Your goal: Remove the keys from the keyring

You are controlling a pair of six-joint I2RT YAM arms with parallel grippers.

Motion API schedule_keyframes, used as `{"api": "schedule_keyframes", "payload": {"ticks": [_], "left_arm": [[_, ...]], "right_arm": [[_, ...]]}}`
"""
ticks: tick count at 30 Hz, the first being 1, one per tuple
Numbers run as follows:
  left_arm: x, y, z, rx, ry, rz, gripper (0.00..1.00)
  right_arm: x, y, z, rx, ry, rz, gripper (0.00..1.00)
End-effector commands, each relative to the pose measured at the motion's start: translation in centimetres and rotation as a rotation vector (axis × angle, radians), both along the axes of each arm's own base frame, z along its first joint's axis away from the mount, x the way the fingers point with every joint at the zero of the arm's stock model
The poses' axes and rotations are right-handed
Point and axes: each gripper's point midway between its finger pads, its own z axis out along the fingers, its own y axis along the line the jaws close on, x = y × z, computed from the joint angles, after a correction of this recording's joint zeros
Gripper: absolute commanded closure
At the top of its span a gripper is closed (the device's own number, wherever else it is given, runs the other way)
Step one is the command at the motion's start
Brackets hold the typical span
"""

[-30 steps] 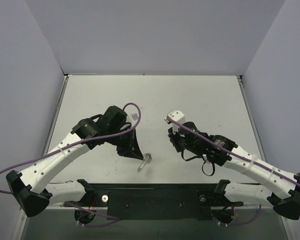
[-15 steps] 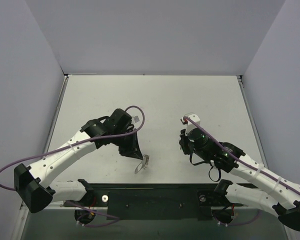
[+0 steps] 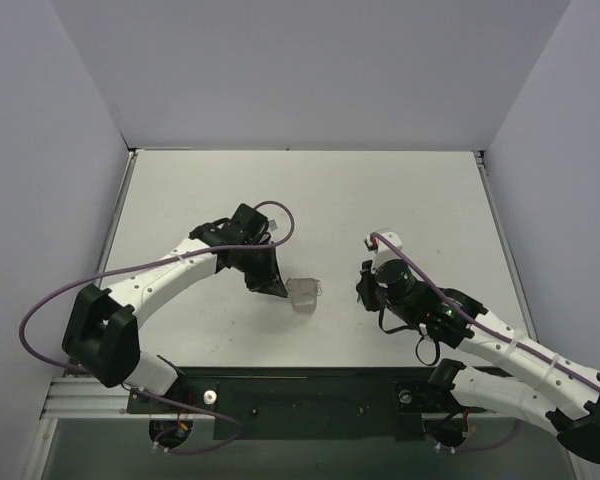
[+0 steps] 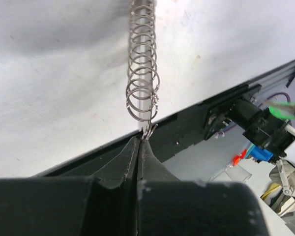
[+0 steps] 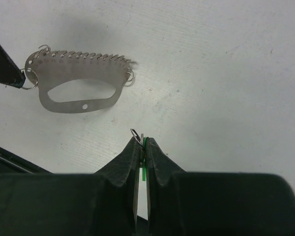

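The left arm (image 3: 170, 275) is stretching from the near left corner of the white tabletop (image 3: 380, 190) toward its middle, elbow out, with the wrist turning the left gripper (image 3: 278, 291) to the right. Its fingers are pressing fully together on one end of the flat grey metal oblong keyring (image 3: 302, 295).

The right arm (image 3: 500, 340) is reaching in from the near right corner and lying low. The right gripper (image 3: 364, 292) is facing left, toward the loop.

The keyring is sitting about midway between the left and right edges, closer to the near edge. Its long axis is running from the left gripper's tips toward the right gripper. In the right wrist view its flat face with the oval opening is showing, and the wavy edge, strung with small wire rings (image 5: 83, 55), is pointing away from that gripper. It is hanging well above the surface.

The right gripper's fingers are pinching a tiny silvery key with a green plastic head (image 5: 143, 147). It is well apart from the loop.
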Motion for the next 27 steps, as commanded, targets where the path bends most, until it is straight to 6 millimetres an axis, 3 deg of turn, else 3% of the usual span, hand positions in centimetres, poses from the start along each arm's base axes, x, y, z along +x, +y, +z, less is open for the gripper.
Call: {"api": "schedule_keyframes", "payload": {"ticks": [1, 8, 15, 19, 21, 23, 27], "left_arm": [[3.5, 0.2, -0.6, 0.0, -0.071, -0.008, 1.0], [5.4, 2.7, -4.1, 0.135, -0.066, -0.005, 1.0], [5.1, 4.9, -7.0, 0.258, -0.036, -0.042, 0.98], [5.4, 6.0, -6.6, 0.306, -0.082, -0.026, 0.54], [5.7, 6.3, -6.0, 0.317, -0.11, -0.016, 0.38], [6.1, 7.1, -5.2, 0.353, -0.142, 0.002, 0.26], [6.4, 9.0, -2.8, 0.434, -0.198, 0.032, 0.22]], "right_arm": [[0.5, 1.3, -0.8, 0.079, 0.016, -0.026, 1.0], [0.4, 2.2, -3.1, 0.059, 0.069, -0.007, 1.0], [-0.3, 3.5, -4.6, 0.111, 0.108, 0.055, 1.0], [-0.4, 3.4, -5.5, 0.115, 0.115, 0.061, 1.0], [-0.2, 3.1, -5.8, 0.111, 0.12, 0.062, 1.0], [-0.2, 2.9, -6.0, 0.111, 0.13, 0.072, 1.0], [0.5, 1.1, -6.9, 0.055, 0.166, 0.022, 1.0]]}}
